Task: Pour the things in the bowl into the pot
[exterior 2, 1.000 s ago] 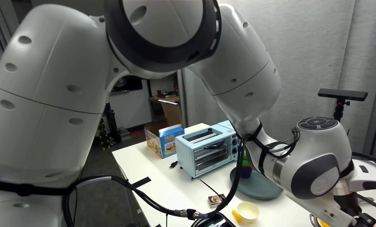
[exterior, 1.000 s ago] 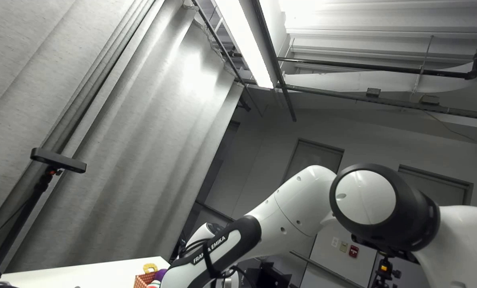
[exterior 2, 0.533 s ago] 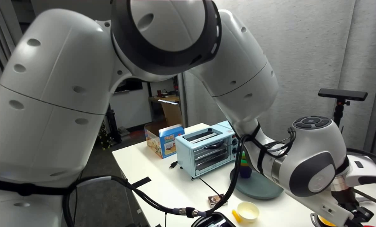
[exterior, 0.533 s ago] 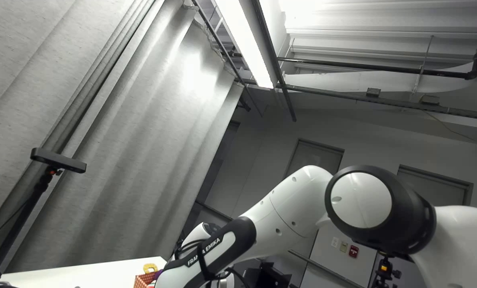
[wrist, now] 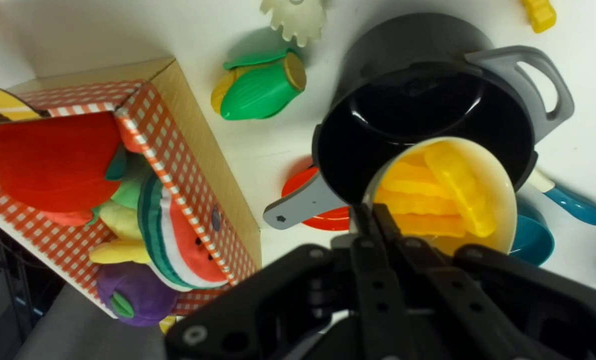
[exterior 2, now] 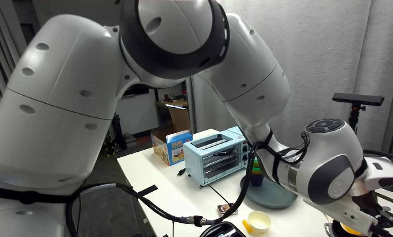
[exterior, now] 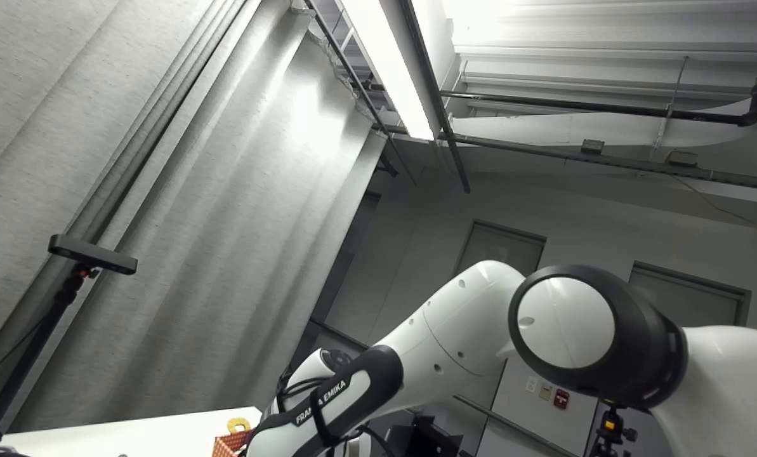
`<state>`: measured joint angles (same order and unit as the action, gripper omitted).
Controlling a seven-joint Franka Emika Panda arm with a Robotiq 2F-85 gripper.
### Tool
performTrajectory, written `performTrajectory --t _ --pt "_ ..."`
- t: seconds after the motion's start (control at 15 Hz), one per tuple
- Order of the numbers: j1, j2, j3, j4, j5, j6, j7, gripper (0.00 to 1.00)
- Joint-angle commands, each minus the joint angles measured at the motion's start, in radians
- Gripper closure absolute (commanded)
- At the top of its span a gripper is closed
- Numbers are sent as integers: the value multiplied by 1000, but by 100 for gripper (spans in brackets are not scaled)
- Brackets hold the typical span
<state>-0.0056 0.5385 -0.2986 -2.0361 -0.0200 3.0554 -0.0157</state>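
- Since half a second ago, the arm's elbow [exterior 2: 176, 28] is dropping lower in an exterior view, and the wrist [exterior 2: 331, 182] is shifting slightly.
- The pincer [wrist: 372, 212] is gripping the rim of the cream bowl [wrist: 505, 215]; toy crinkle fries [wrist: 460, 187] are still lying inside.
- The bowl is overhanging the near edge of the black pot [wrist: 417, 40], just ahead of the pincer; pouring cleanly is probably going to need carrying farther ahead, then slow tipping.
- The pot's grey handle [wrist: 305, 205] is jutting just left of the pincer, possibly catching it; toy corn [wrist: 263, 90] and a checked box [wrist: 198, 160] are sitting farther left, a teal cup [wrist: 535, 240] right.
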Motion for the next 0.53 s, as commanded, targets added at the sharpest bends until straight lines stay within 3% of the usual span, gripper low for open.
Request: performTrajectory --t 0.0,0.13,0.47 --pt "90 49 -105 16 -78 74 56 99" --pt "158 72 -178 7 -116 105 53 99" --pt "413 151 -422 -49 -139 232 22 99"
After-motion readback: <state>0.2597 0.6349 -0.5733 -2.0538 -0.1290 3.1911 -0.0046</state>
